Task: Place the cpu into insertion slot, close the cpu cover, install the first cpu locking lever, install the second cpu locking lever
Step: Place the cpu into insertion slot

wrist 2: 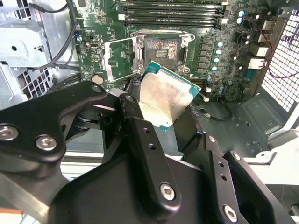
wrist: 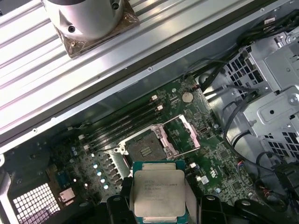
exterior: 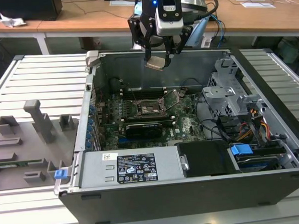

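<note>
My gripper (exterior: pixel 157 60) hangs above the open computer case, shut on the cpu (exterior: pixel 155 63), a small square chip with a silvery top and a green rim. In the second wrist view the cpu (wrist 2: pixel 164 95) (wrist: pixel 159 192) sits tilted between the black fingers (wrist 2: pixel 132 100), well above the board. Below it, the insertion slot (exterior: pixel 150 109) (wrist 2: pixel 161 48) (wrist: pixel 143 149) lies bare on the green motherboard. The cpu cover (wrist 2: pixel 120 59) (wrist: pixel 183 135), a silvery metal frame, is swung open beside the slot.
Memory sticks (wrist 2: pixel 173 13) run along one side of the slot. A black card (exterior: pixel 145 127) lies across the board. The power supply (exterior: pixel 137 168) fills the case front, and a metal drive cage (exterior: pixel 229 95) with cables sits at the exterior view's right. Grey fixtures (exterior: pixel 33 133) stand outside the case.
</note>
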`<state>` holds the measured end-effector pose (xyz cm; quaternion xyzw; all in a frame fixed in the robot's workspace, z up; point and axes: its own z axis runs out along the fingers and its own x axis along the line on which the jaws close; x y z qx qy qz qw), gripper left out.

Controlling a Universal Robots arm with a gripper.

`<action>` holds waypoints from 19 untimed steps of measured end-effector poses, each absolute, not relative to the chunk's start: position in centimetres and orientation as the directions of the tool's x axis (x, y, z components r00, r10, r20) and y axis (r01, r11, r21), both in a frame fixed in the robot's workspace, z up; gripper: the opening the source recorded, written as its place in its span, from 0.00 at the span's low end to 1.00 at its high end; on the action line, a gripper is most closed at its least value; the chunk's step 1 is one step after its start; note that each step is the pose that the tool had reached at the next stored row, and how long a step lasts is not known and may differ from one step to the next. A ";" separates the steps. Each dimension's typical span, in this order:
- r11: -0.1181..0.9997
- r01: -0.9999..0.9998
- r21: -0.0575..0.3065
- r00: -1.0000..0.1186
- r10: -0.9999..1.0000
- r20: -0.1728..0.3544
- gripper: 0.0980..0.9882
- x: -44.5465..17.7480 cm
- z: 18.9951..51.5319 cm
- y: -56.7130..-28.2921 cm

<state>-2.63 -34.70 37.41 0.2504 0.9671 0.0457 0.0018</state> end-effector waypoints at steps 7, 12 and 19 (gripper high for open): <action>0.860 0.502 0.089 -0.864 0.503 0.019 0.48 -2.6 37.4 -34.7; 0.853 0.515 0.089 -0.857 0.515 0.019 0.48 -2.6 37.4 -34.7; 0.839 0.536 0.089 -0.843 0.537 0.019 0.48 -2.6 37.4 -34.7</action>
